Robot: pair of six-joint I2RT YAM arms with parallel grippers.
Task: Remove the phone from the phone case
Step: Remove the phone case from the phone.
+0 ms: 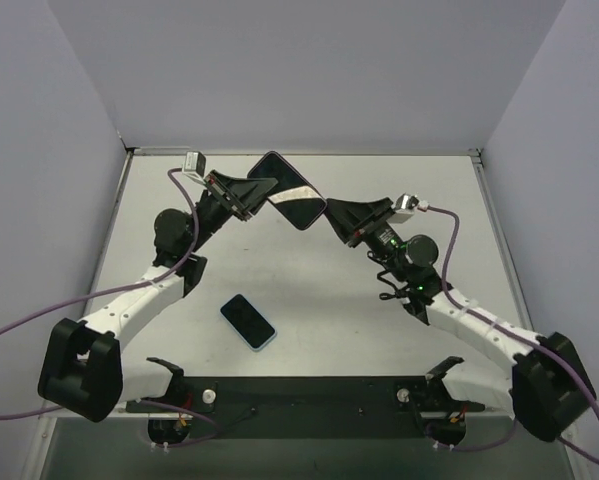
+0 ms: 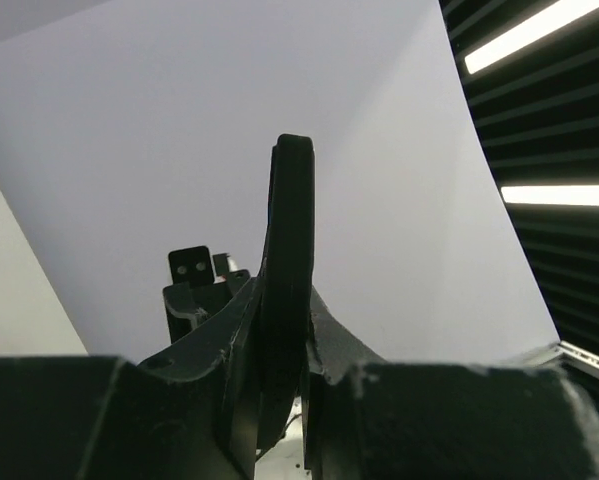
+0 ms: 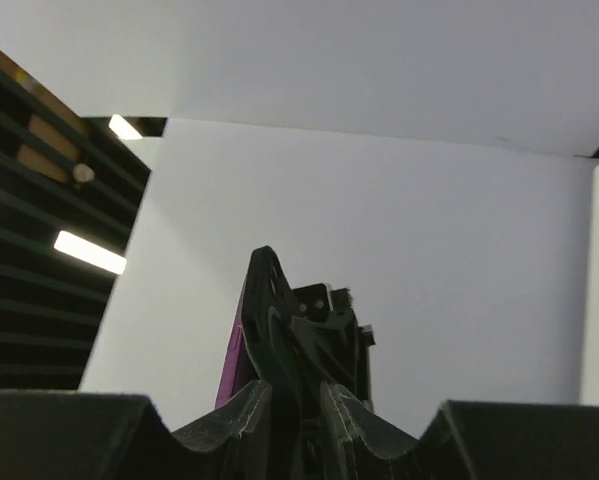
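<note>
A black phone case (image 1: 289, 190) with a dark glossy face is held tilted in the air above the far middle of the table. My left gripper (image 1: 259, 190) is shut on its left end and my right gripper (image 1: 331, 213) is opening at its right end. In the left wrist view the case's black edge (image 2: 290, 230) stands up between the jaws of the left gripper (image 2: 284, 335). In the right wrist view the case (image 3: 269, 300) rises from the right gripper (image 3: 299, 390), with a purple edge (image 3: 229, 368) beside it. I cannot tell whether a phone sits inside.
A second phone (image 1: 248, 321) with a dark screen and light blue rim lies flat on the white table (image 1: 359, 320), near the front, left of centre. Grey walls close in the table's sides and back. A black base bar (image 1: 299, 395) runs along the near edge.
</note>
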